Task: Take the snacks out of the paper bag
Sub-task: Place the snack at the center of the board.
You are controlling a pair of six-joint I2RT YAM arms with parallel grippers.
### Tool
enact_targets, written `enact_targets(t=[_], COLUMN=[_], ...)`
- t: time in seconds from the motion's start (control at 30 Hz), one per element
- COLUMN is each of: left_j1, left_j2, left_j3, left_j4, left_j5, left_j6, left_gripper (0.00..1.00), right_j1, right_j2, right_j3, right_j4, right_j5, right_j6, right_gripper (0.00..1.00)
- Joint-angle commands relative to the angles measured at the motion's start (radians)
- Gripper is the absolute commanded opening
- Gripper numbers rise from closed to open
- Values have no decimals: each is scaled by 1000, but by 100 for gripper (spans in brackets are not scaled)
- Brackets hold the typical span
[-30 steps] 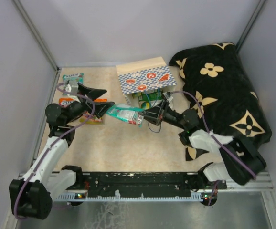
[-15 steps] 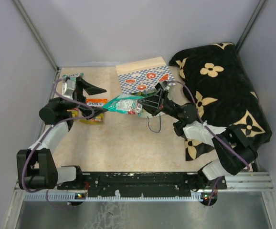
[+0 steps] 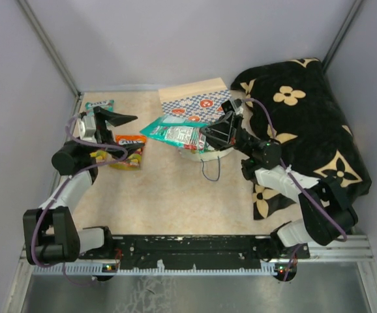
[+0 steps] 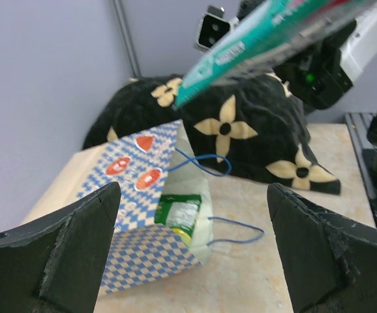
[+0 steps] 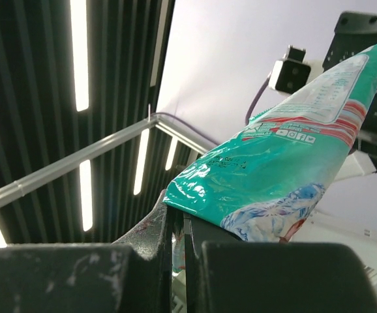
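The paper bag [image 3: 192, 101] lies on its side at the back middle, mouth toward the front; in the left wrist view [image 4: 133, 195] a green packet [image 4: 180, 216] shows inside it. My right gripper [image 3: 209, 134] is shut on a teal snack packet [image 3: 172, 134] and holds it raised above the table in front of the bag; the packet also shows in the right wrist view [image 5: 286, 169]. My left gripper [image 3: 128, 134] is open and empty at the left, above an orange-yellow packet [image 3: 128, 151]. A teal packet [image 3: 99, 104] lies at the back left corner.
A black flower-patterned cloth [image 3: 306, 124] fills the right side of the table. The bag's blue cord handle [image 3: 209, 171] lies loose on the beige table [image 3: 175, 195]. Grey walls close the left, back and right.
My right gripper has lifted the teal packet up and toward the back, tilting upward. My left arm has pulled back to the left, and its gripper has turned toward the bag.
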Motion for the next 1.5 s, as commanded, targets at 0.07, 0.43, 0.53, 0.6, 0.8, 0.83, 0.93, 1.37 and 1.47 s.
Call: enact_targets(t=[0.07,0.43,0.53,0.6,0.8,0.83,0.93,1.37,1.47], left_j1=[-63,-221,-237,-239,-239,-238,-238,-239,-238], left_j2=[-6,-35,-39,-44,-112,-124,-153,-282,-324], left_j3=[28,79,101,110,77,75,73,171,147], left_j4=[233,31,-20,-40,-204,-239,-325,-978,-1016], left_j5=[-169,-98,-91,-83,-88,-83,-57,-328,-364], left_j6=[180,417,448,458,578,599,648,905,932], left_gripper=[98,85,62,40,0,0,0,0,0], right_j1=[49,69,69,69,68,68,65,-143,-156], right_j2=[7,38,40,38,31,31,27,-196,-316], right_j3=[42,31,27,26,11,9,-11,-185,-79], right_j4=[166,165,166,166,166,165,165,-435,-1208], right_j5=[18,25,24,25,28,28,29,-148,-58], right_j6=[114,107,108,106,106,106,103,-328,-791], right_gripper=[0,0,0,0,0,0,0,99,99])
